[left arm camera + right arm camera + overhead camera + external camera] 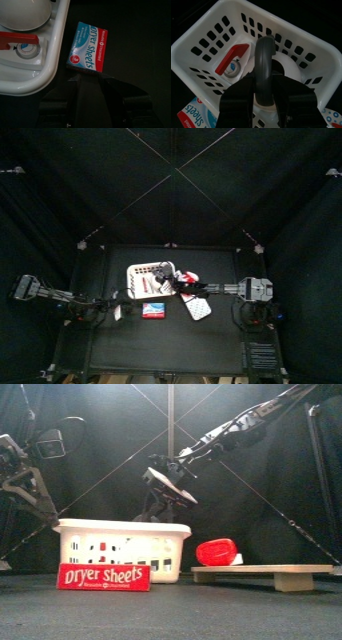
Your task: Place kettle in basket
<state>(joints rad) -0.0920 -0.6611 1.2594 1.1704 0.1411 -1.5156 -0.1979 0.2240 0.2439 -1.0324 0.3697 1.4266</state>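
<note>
The kettle (232, 64), small, whitish and round with a dark grey handle, lies on the floor of the white holed basket (211, 42). The left wrist view also shows the kettle (23, 17), just inside the basket's rim (59, 30). My right gripper (163, 488) hangs above the basket (120, 549), with the kettle's handle between its jaws. In the top view it (166, 280) is over the basket (142, 274). My left arm (27, 474) rests at the left, its gripper close to the basket's outer wall.
A blue-and-red dryer sheets box (103, 576) lies in front of the basket, and it (90, 47) is also beside the rim. A red-and-white item (218, 551) stands right of the basket, by a low wooden board (261, 571).
</note>
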